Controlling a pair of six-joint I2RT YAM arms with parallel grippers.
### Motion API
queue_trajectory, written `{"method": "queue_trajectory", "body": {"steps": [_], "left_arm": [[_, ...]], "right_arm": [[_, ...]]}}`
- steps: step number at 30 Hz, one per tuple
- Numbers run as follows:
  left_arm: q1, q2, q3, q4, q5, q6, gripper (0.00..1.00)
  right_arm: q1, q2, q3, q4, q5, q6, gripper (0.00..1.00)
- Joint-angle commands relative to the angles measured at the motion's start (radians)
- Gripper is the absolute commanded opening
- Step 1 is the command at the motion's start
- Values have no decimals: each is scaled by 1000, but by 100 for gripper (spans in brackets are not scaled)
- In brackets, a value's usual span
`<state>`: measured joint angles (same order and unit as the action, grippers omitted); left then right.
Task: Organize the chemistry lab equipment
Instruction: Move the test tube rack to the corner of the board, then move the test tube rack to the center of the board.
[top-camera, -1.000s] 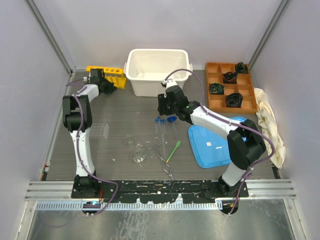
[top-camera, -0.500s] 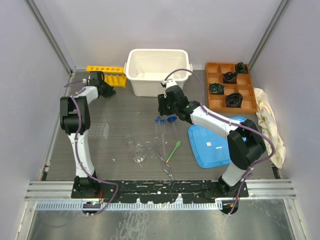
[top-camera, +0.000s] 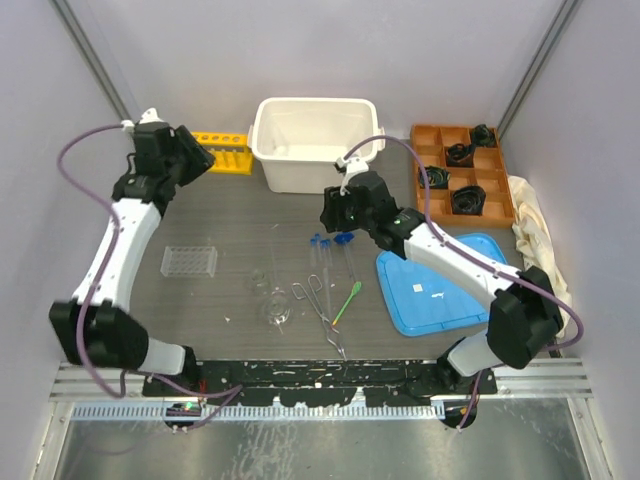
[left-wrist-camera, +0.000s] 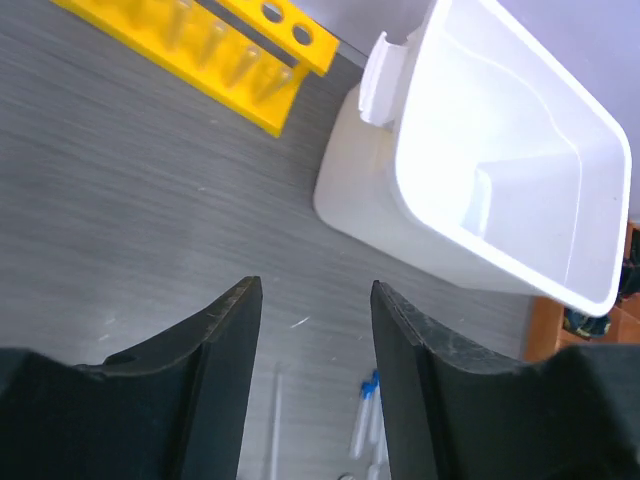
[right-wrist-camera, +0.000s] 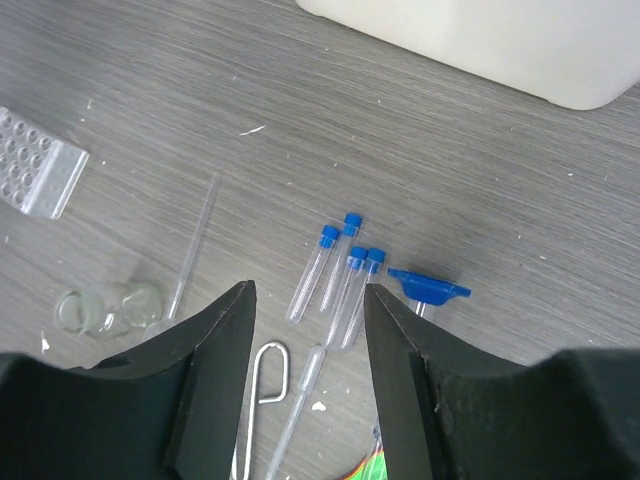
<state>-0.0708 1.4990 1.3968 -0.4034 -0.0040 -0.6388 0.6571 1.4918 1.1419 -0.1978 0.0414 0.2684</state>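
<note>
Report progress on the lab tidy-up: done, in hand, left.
Done: nothing looks sorted; the white bin shows nothing inside. In hand: nothing; the left gripper is open near the yellow rack, the right gripper open above the test tubes. Left: tubes, flasks, tongs, green spatula and clear rack lie loose on the table.

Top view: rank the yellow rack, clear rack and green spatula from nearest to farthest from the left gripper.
1. Yellow rack, back left, right beside the left gripper.
2. Clear rack, left side, nearer the front.
3. Green spatula, centre front, farthest.
</note>
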Motion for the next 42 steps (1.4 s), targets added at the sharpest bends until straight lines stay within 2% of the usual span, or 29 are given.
{"method": "queue_trajectory", "body": {"steps": [1, 3, 4, 5, 6, 8, 10, 20, 25, 36, 42], "left_arm": [[9, -186, -51, -330, -169, 96, 46], [9, -273, -108, -402, -248, 97, 27], [9, -307, -138, -429, -279, 95, 12], [11, -336, -162, -460, -308, 92, 2], [12, -360, -186, -481, -335, 90, 0], [18, -394, -230, -510, -382, 87, 0], [32, -408, -269, -521, -436, 87, 0], [246, -278, -359, -430, -437, 162, 0], [357, -168, -370, -368, -329, 184, 0], [394, 47, -325, -320, -265, 147, 0], [393, 117, -322, -285, -116, 94, 0]], "right_arm": [[1, -79, -34, -10, -35, 33, 53], [7, -78, -37, -40, -36, 38, 46], [10, -73, -35, -58, -39, 37, 40], [18, -68, -32, -71, -42, 36, 32], [26, -65, -34, -78, -47, 34, 23], [46, -62, -40, -83, -54, 27, 10], [68, -70, -50, -83, -46, 26, 8], [103, -169, -133, -58, -20, 43, 9], [104, -177, -142, -52, -19, 43, 11], [103, -193, -165, -25, -12, 34, 12], [103, -189, -172, -22, -1, 25, 12]]}}
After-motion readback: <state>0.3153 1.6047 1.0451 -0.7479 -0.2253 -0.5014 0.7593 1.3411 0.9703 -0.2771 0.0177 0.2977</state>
